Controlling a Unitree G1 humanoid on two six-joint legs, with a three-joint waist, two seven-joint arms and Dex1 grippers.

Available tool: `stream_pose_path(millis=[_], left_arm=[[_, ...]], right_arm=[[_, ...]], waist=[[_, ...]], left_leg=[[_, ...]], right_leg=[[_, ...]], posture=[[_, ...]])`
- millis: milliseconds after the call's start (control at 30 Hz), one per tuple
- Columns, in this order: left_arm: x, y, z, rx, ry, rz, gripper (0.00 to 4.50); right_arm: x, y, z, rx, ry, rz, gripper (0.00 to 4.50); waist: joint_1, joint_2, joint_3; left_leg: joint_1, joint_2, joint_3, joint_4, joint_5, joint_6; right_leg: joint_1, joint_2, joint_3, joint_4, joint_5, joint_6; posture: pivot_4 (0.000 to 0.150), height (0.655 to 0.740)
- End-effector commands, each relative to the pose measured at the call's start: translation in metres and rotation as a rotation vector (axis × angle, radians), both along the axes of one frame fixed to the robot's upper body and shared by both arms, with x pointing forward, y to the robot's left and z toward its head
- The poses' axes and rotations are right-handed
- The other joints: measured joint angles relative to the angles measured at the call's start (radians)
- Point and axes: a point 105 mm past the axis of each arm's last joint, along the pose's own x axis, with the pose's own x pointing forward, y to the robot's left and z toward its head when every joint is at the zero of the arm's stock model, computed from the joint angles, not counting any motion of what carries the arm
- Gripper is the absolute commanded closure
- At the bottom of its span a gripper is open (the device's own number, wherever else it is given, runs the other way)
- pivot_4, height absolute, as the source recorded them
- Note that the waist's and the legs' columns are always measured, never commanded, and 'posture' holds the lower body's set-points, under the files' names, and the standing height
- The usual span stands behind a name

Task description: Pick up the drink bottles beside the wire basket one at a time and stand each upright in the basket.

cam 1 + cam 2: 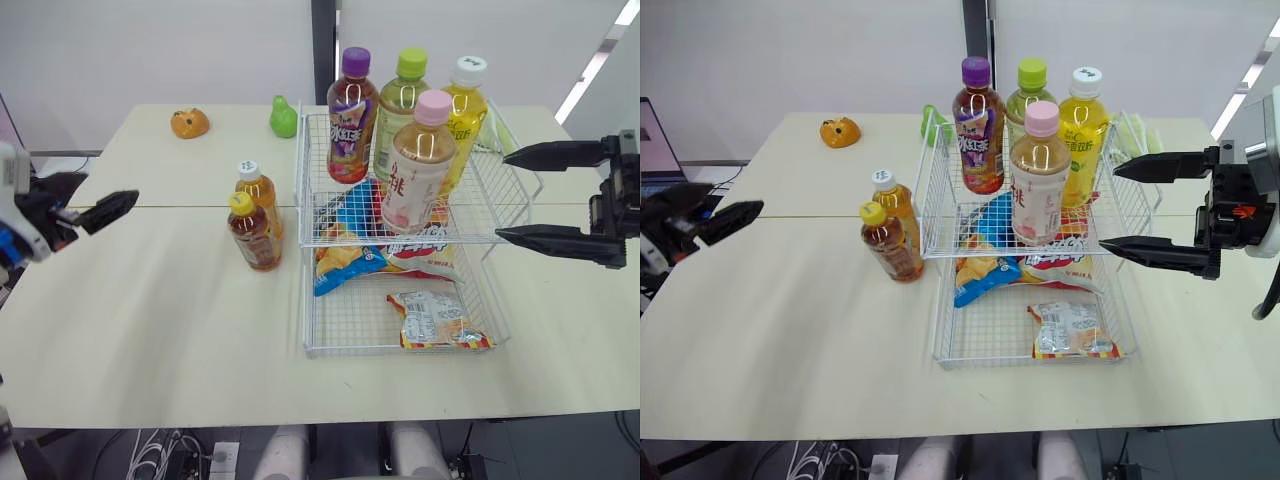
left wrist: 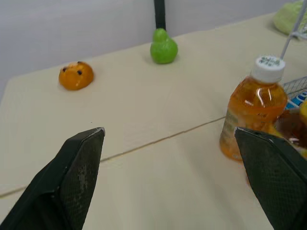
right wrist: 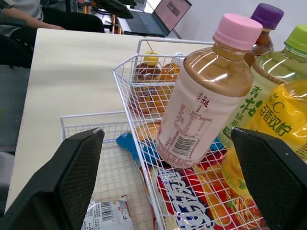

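In the right wrist view, a barcode on the pink-capped bottle

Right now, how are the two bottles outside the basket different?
The white-cap bottle holds light orange drink; the yellow-cap bottle holds dark brown. The white-cap bottle stands behind, the yellow-cap bottle in front. Both stand upright on the table, left of the basket.
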Motion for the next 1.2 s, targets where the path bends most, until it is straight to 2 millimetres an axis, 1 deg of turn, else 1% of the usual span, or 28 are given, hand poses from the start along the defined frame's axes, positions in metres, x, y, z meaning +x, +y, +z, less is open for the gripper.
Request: stream_pose_path(millis=[33, 100, 167, 233, 333, 433, 533, 967, 1200], left_arm=[[-0.015, -0.007, -0.001, 0.047, -0.052, 0.001, 0.01], [-0.021, -0.011, -0.013, 0.007, -0.037, 0.008, 0.01], [-0.027, -0.023, -0.021, -0.026, -0.018, -0.023, 0.01], [-0.031, -0.036, -0.025, -0.049, -0.003, -0.063, 0.01], [-0.032, -0.049, -0.028, -0.054, 0.005, -0.088, 0.01], [-0.03, -0.057, -0.027, -0.069, -0.005, -0.103, 0.01], [-0.026, -0.064, -0.025, -0.07, -0.011, -0.125, 0.01], [-0.017, -0.082, -0.014, -0.058, -0.036, -0.202, 0.01], [-0.006, -0.111, 0.0, -0.142, -0.08, -0.261, 0.01]], right_arm=[[-0.006, 0.0, 0.008, -0.027, -0.032, 0.011, 0.0], [-0.007, 0.002, 0.011, -0.028, -0.025, 0.024, 0.0], [-0.01, 0.004, 0.014, -0.027, -0.007, 0.042, 0.0], [-0.013, 0.006, 0.016, -0.024, 0.008, 0.057, 0.0], [-0.02, 0.01, 0.016, -0.04, 0.022, 0.092, 0.0], [-0.026, 0.018, 0.014, -0.041, 0.03, 0.131, 0.0], [-0.026, 0.023, 0.013, -0.019, 0.017, 0.137, 0.0], [-0.022, 0.024, 0.006, 0.019, -0.003, 0.113, 0.0], [-0.022, 0.025, 0.008, 0.027, -0.014, 0.119, 0.0]], waist=[[0.006, 0.0, 0.0], [0.013, 0.0, 0.0], [0.016, 0.0, 0.0], [0.019, 0.0, 0.0], [0.021, 0.0, 0.0], [0.02, 0.0, 0.0], [0.02, 0.0, 0.0], [0.02, 0.0, 0.0], [0.021, 0.0, 0.0]], left_leg=[[0.0, 0.0, 0.0, 0.0, 0.0, 0.0], [0.0, 0.0, 0.0, 0.0, 0.0, 0.0], [0.0, 0.001, 0.0, 0.0, 0.0, 0.0], [0.0, 0.001, 0.0, 0.0, 0.0, 0.0], [0.0, 0.001, 0.0, 0.0, 0.0, 0.0], [0.0, 0.001, 0.0, 0.0, 0.0, 0.0], [0.0, 0.001, 0.001, 0.0, 0.0, 0.0], [0.0, 0.001, 0.002, 0.0, 0.0, 0.0], [0.0, 0.001, 0.002, 0.0, 0.0, 0.0]], right_leg=[[0.0, -0.001, 0.0, -0.001, 0.0, 0.0], [0.0, -0.001, 0.0, -0.001, 0.0, 0.0], [0.0, -0.002, 0.0, -0.002, 0.0, -0.001], [0.0, -0.002, 0.0, -0.002, 0.001, -0.001], [0.0, -0.002, 0.0, -0.002, 0.001, -0.001], [0.001, -0.001, 0.0, -0.002, 0.0, -0.001], [0.0, 0.0, -0.001, -0.002, 0.0, -0.002], [0.0, 0.001, -0.001, -0.002, 0.0, -0.002], [0.001, 0.001, -0.001, -0.002, 0.0, -0.001]], posture=[[0.15, 0.74], [0.15, 0.74], [0.15, 0.74], [0.15, 0.74], [0.15, 0.74], [0.15, 0.74], [0.15, 0.74], [0.15, 0.74], [0.15, 0.74]])
